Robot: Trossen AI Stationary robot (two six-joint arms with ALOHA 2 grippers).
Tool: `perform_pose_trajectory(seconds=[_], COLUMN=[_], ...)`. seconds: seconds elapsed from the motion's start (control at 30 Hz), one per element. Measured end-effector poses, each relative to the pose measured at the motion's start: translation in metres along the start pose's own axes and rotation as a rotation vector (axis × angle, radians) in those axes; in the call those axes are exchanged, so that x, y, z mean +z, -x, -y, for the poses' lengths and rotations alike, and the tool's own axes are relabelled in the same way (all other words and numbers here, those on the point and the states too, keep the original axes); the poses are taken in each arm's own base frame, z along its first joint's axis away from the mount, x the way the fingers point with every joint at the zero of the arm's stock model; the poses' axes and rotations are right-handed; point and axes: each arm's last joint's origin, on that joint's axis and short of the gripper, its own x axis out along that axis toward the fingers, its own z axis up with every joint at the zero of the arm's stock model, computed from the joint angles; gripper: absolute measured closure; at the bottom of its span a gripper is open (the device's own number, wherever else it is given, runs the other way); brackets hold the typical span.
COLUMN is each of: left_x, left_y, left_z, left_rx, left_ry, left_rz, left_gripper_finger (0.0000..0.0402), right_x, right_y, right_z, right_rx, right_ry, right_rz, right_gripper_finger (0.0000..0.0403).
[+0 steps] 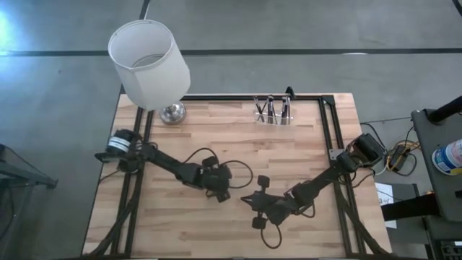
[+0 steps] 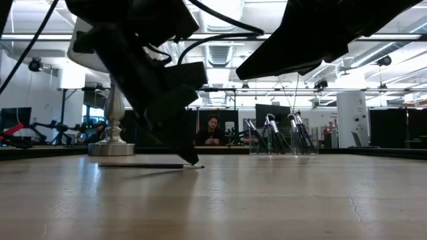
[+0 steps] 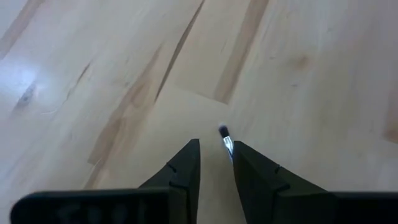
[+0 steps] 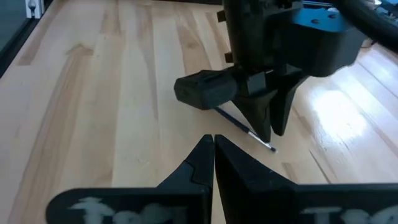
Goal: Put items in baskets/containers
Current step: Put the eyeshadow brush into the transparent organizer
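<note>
left end effector [image 3: 216, 163]: right in the wrist cam's face, 2 dark fingers [image 3: 184, 168] spread a little apart with a gap between them, tips down at the wooden surface [image 1: 303, 152]
what it's on: a thin dark brush [image 4: 244, 127] lying flat on the surface, its bristled tip poking out just past the fingertips; the fingers straddle it, but honestly can't tell if they're pinching it or just sitting around it
low view: same brush [image 2: 150, 165] shows as a dark line flat on the wood, running from the fingertip toward the lamp side
right end effector [image 4: 213, 151]: fingers pressed together, holding nothing, hovering just beside the left one and pointed at it, near the middle of the surface toward the front
clear holder [image 1: 273, 113]: sits at the far edge of the surface, right of centre, with several dark sticks standing in it, well apart from both arms
lamp [image 1: 150, 63]: big white shade over a silver base at the far left corner
edges: a black frame rail [image 1: 325, 123] runs along the far edge and down both sides
open room: bare wood between the 2 arms and the holder, and more bare wood along the front edge
background: a person [image 2: 212, 130] is seated beyond the surface in the low view
</note>
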Motion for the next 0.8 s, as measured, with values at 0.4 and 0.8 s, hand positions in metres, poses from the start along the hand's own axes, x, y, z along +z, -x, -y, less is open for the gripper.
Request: perform_pose_trajectory(seconds=[0.4,0.8], left_x=[-0.0001,-0.0029], left_y=[-0.0071,-0.0109], left_z=[-0.0003,-0.0059], left_rx=[-0.053,-0.034], left_ry=[0.005,0.032], left_rz=[-0.031,-0.086], left_gripper_finger=[0.0314,0.0346], right_x=[-0.0002,-0.0001], right_y=[0.0005,0.0005], right_z=[-0.0006,-0.0006], right_rx=[0.001,0.001], right_ry=[0.006,0.006], right_rz=[0.001,0.001], right_gripper_finger=[0.0394,0.0394])
